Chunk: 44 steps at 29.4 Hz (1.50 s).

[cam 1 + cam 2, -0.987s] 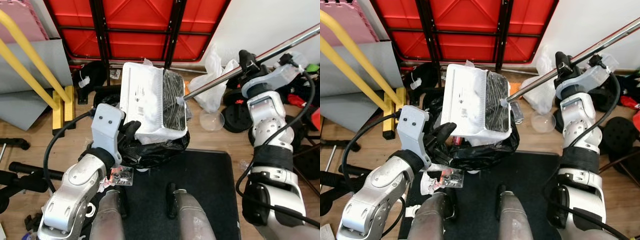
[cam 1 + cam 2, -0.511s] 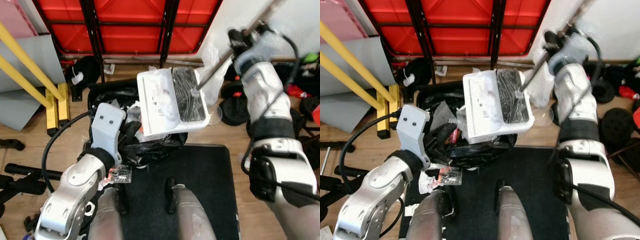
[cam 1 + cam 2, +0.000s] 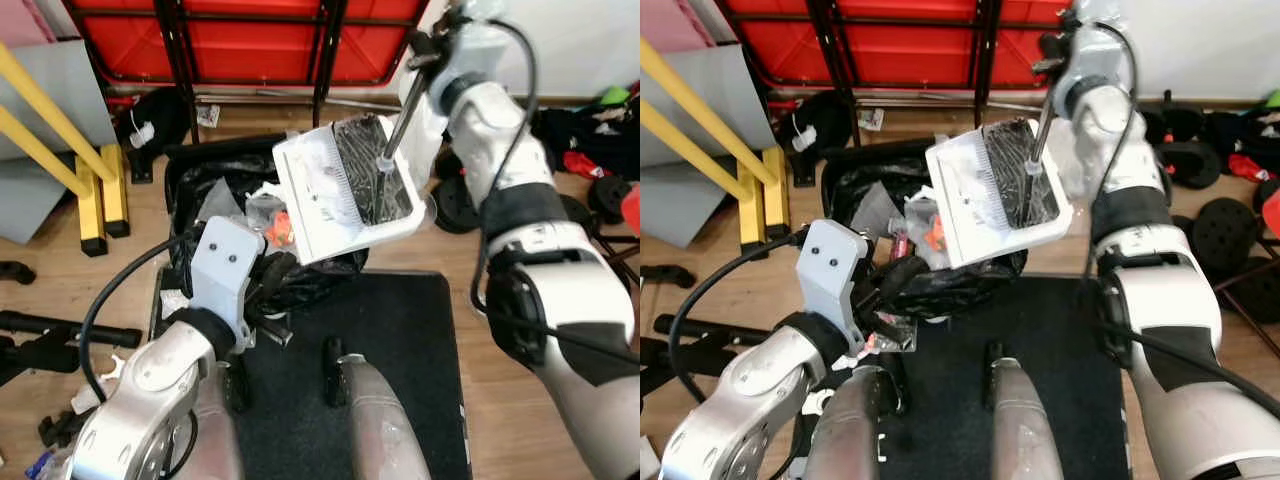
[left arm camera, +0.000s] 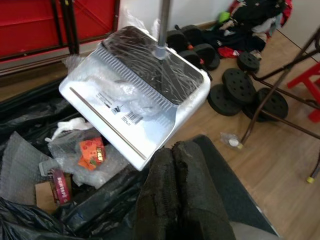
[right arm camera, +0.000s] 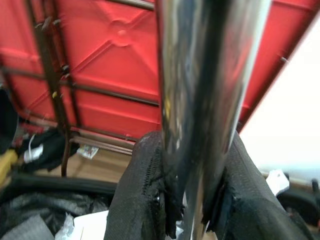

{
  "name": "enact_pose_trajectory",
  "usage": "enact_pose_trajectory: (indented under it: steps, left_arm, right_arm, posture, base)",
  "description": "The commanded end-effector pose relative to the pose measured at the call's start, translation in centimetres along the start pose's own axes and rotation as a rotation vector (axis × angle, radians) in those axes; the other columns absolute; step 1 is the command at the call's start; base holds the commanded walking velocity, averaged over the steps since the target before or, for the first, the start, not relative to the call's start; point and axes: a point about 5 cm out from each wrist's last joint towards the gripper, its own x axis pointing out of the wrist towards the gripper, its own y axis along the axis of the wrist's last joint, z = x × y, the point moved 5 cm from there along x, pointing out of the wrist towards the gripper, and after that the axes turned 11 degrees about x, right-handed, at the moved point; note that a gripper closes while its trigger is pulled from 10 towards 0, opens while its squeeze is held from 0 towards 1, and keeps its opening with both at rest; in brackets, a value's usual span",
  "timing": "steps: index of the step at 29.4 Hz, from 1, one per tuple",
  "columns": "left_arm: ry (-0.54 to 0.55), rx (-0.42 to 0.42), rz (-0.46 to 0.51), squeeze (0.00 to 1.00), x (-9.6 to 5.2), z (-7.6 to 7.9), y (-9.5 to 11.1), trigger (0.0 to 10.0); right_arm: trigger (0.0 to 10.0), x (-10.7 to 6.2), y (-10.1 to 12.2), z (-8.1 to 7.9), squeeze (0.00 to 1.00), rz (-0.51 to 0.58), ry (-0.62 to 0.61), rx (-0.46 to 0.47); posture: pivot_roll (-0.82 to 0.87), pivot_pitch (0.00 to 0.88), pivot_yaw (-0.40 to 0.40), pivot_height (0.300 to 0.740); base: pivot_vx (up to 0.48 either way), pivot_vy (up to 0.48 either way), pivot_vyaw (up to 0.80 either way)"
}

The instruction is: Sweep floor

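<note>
A white dustpan (image 3: pixel 350 195) with a black inside, wrapped in clear film, hangs tilted over an open black trash bag (image 3: pixel 215 185). Paper and plastic rubbish (image 3: pixel 278 228) lies in the bag. The pan's metal handle (image 3: pixel 400 110) rises steeply to my right gripper (image 3: pixel 425 45), which is shut around it; in the right wrist view the fingers (image 5: pixel 145 190) clamp the pole (image 5: pixel 200 75). My left gripper (image 3: pixel 268 290) is held in the air well above the bag's near rim, its fingers (image 4: pixel 172 165) pressed together with nothing between them, just below the dustpan (image 4: pixel 135 95).
A red folded table frame (image 3: pixel 250 40) leans on the wall behind the bag. Yellow rails (image 3: pixel 60 120) stand to the left. A black mat (image 3: pixel 400 380) lies under my legs. Weight plates (image 4: pixel 235 95) and clothes crowd the floor to the right.
My right arm has swung the handle from a shallow slant to nearly upright and drawn closer, shifting the dustpan to the right, so that it covers less of the bag. The camera has shifted too. The left gripper stays above the bag's rim.
</note>
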Motion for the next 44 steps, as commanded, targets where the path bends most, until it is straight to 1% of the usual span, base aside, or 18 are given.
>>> enact_pose_trajectory:
  steps: [1,7,11,13,14,16,20,22,26,28,30,34,36,37,39,40,42,44]
  left_arm:
    - [-0.011,-0.013,-0.022,0.0,-0.4,0.6,-0.3,10.0]
    - [-0.002,-0.025,-0.018,0.0,-1.1,0.8,0.2,10.0]
    - [0.001,-0.026,-0.019,0.0,-1.3,0.8,0.3,10.0]
    - [0.002,-0.027,-0.018,0.0,-1.6,1.0,0.5,10.0]
    - [0.002,-0.027,-0.018,0.0,-1.6,1.0,0.5,10.0]
    - [0.003,-0.032,-0.021,0.0,-1.7,1.2,0.7,10.0]
    - [0.004,-0.035,-0.025,0.0,-1.8,1.4,0.7,10.0]
    - [0.009,-0.034,-0.032,0.0,-1.8,1.4,0.6,10.0]
    - [0.012,-0.033,-0.037,0.0,-1.8,1.4,0.6,10.0]
    - [0.015,-0.033,-0.041,0.0,-1.8,1.3,0.5,10.0]
    - [0.016,-0.033,-0.042,0.0,-1.8,1.3,0.5,10.0]
    - [0.02,-0.03,-0.047,0.0,-1.7,1.3,0.4,10.0]
    - [0.018,-0.033,-0.047,0.0,-1.6,1.3,0.4,10.0]
    - [0.018,-0.033,-0.047,0.0,-1.6,1.3,0.4,10.0]
    - [0.017,-0.035,-0.046,0.0,-1.5,1.2,0.4,10.0]
    - [0.013,-0.038,-0.046,0.0,-1.5,1.3,0.4,10.0]
    - [0.007,-0.042,-0.045,0.0,-1.6,1.5,0.4,10.0]
    - [0.006,-0.043,-0.044,0.0,-1.6,1.6,0.5,10.0]
  right_arm:
    - [10.0,0.4,2.2,-0.6,0.0,0.078,0.011,-0.026]
    - [10.0,0.8,4.0,-1.3,0.0,0.135,-0.007,0.016]
    - [10.0,0.9,4.1,-1.6,0.0,0.136,-0.003,-0.006]
    - [10.0,1.1,4.3,-2.5,0.0,0.13,0.02,-0.088]
    - [10.0,1.1,4.3,-2.5,0.0,0.13,0.02,-0.088]
    - [10.0,1.3,5.2,-3.4,0.0,0.165,0.04,-0.181]
    - [10.0,1.4,5.8,-4.3,0.0,0.199,0.06,-0.207]
    - [10.0,1.4,5.5,-5.2,0.0,0.201,0.091,-0.245]
    - [10.0,1.4,5.1,-5.6,0.0,0.2,0.104,-0.29]
    - [10.0,1.3,5.5,-5.9,0.0,0.223,0.097,-0.328]
    - [10.0,1.4,5.8,-5.9,0.0,0.231,0.093,-0.32]
    - [10.0,1.4,6.4,-6.6,0.0,0.263,0.102,-0.368]
    - [10.0,1.2,6.8,-7.7,0.0,0.3,0.135,-0.467]
    - [10.0,1.2,6.8,-7.7,0.0,0.3,0.135,-0.467]
    - [10.0,1.1,6.9,-8.1,0.0,0.316,0.15,-0.512]
    - [10.0,1.1,6.8,-8.7,0.0,0.323,0.179,-0.534]
    - [10.0,1.0,6.8,-9.2,0.0,0.324,0.213,-0.437]
    - [10.0,0.9,6.8,-9.3,0.0,0.328,0.219,-0.42]
  posture:
    - [-0.09,0.473,-0.165,0.74]
    - [-0.07,0.501,-0.183,0.74]
    - [-0.07,0.508,-0.187,0.74]
    - [-0.07,0.52,-0.195,0.74]
    - [-0.07,0.52,-0.195,0.74]
    - [-0.07,0.521,-0.198,0.74]
    - [-0.07,0.523,-0.202,0.74]
    - [-0.07,0.523,-0.202,0.74]
    - [-0.07,0.523,-0.203,0.74]
    - [-0.07,0.521,-0.205,0.74]
    - [-0.07,0.521,-0.205,0.74]
    - [-0.07,0.517,-0.204,0.74]
    - [-0.07,0.506,-0.2,0.74]
    - [-0.07,0.506,-0.2,0.74]
    - [-0.07,0.506,-0.2,0.74]
    - [-0.07,0.504,-0.2,0.74]
    - [-0.07,0.497,-0.202,0.74]
    - [-0.07,0.492,-0.204,0.74]
  base:
    - [0.0,0.0,0.0]
    - [0.0,0.0,0.0]
    - [0.0,0.0,0.0]
    - [0.0,0.0,0.0]
    - [0.0,0.0,0.0]
    - [0.0,0.0,0.0]
    - [0.0,0.0,0.0]
    - [0.0,0.0,0.0]
    - [0.0,0.0,0.0]
    - [0.0,0.0,0.0]
    - [0.0,0.0,0.0]
    - [0.0,0.0,0.0]
    - [0.0,0.0,0.0]
    - [0.0,0.0,0.0]
    - [0.0,0.0,0.0]
    - [0.0,0.0,0.0]
    - [0.0,0.0,0.0]
    - [0.0,0.0,0.0]
